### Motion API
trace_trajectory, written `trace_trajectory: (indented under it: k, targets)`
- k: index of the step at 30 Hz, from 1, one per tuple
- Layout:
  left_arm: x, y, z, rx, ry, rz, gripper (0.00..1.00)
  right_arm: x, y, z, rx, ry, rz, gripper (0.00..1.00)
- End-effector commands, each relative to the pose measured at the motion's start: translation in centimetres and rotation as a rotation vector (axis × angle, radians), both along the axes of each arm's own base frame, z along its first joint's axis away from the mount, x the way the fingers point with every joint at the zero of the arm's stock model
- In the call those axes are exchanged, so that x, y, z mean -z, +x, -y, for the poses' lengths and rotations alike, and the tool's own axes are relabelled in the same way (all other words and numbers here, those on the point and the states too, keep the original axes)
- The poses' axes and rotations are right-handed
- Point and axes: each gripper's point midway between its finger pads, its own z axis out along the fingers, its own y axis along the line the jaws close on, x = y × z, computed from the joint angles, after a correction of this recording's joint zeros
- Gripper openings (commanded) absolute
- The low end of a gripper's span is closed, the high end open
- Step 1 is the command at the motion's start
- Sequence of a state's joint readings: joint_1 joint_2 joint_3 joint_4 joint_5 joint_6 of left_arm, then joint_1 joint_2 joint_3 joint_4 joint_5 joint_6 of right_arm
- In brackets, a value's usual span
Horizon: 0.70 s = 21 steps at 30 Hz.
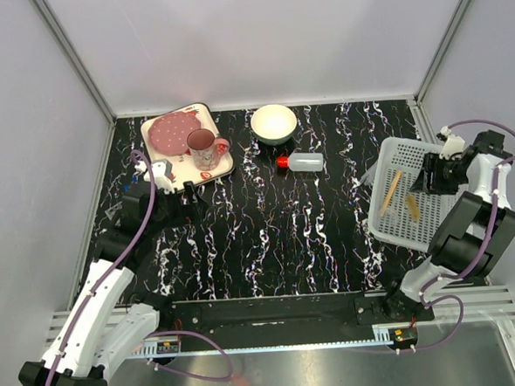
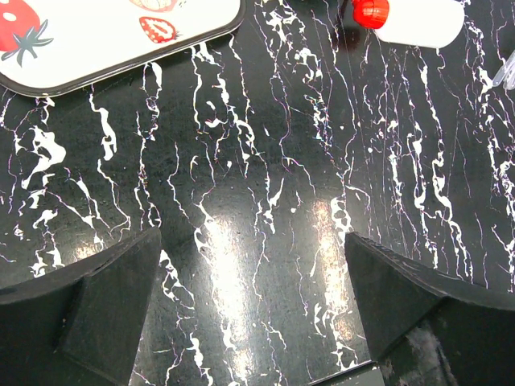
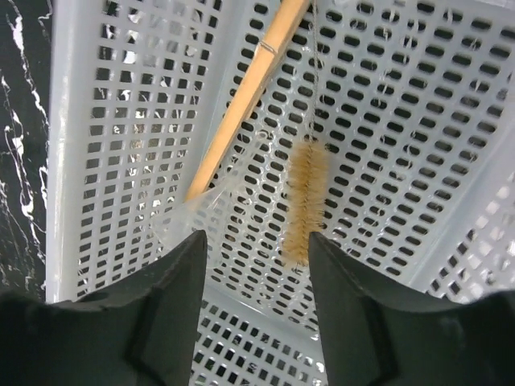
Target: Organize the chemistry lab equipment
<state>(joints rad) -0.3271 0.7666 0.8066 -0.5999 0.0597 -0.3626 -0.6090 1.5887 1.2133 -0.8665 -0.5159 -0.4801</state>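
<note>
Deposit step: right gripper point(image 3: 256, 241), jaws parted and empty, over brush point(image 3: 306, 201) and stick point(image 3: 241, 96) in the rack point(image 3: 96, 121), frame right. Next, judged: fetch the clear plastic item just left of the rack; left gripper point(image 2: 251, 237) stands wide.

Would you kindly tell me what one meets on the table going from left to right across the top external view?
Strawberry-print rectangular tray → round white bowl → small translucent bottle with red cap → white perforated plastic basket, holding the thin wooden stick, then the small tan-bristled brush.
</note>
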Motion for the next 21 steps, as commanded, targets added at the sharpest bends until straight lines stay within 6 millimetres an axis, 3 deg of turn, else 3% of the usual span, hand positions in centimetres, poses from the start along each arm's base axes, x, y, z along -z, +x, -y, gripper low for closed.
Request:
trace_trajectory:
  k: [1, 4, 5, 6, 8, 9, 10, 12, 15, 17, 21]
  targets:
    - [-0.7, 0.5, 0.1, 0.007, -0.008, 0.041, 0.99, -6.4, 2.0, 0.1, -0.111, -0.081, 0.183, 0.64]
    - [-0.6, 0.5, 0.2, 0.011, -0.008, 0.035, 0.99, -9.4, 2.9, -1.7, -0.244, -0.110, 0.243, 0.76]
    - [-0.5, 0.5, 0.2, 0.013, -0.009, 0.033, 0.99, -9.8, 2.9, -3.9, -0.326, -0.099, 0.231, 0.79]
    - [-0.6, 0.5, 0.3, 0.014, -0.009, 0.035, 0.99, -10.8, 3.5, -4.8, -0.412, -0.150, 0.256, 0.85]
    - [-0.6, 0.5, 0.3, 0.014, -0.010, 0.036, 0.99, -10.9, 3.9, -7.1, -0.547, -0.194, 0.248, 0.92]
    - [-0.6, 0.5, 0.3, 0.014, -0.010, 0.036, 0.99, -11.2, 4.5, -9.9, -0.652, -0.235, 0.257, 0.96]
    - [-0.6, 0.5, 0.3, 0.013, -0.009, 0.037, 0.99, -11.0, 5.0, -10.9, -0.708, -0.258, 0.265, 1.00]
    - [-0.7, 0.5, 0.2, 0.009, -0.008, 0.039, 0.99, -10.4, 5.6, -14.4, -0.906, -0.331, 0.297, 1.00]
    - [-0.7, 0.5, 0.0, 0.002, -0.004, 0.043, 0.99, -8.1, 6.3, -17.1, -1.162, -0.468, 0.303, 1.00]
    - [-0.7, 0.4, 0.0, 0.004, -0.005, 0.043, 0.99, -6.5, 7.4, -17.1, -1.294, -0.580, 0.288, 1.00]
    - [-0.7, 0.6, 0.0, 0.003, 0.000, 0.041, 0.99, -3.0, 9.0, -15.2, -1.466, -0.795, 0.143, 1.00]
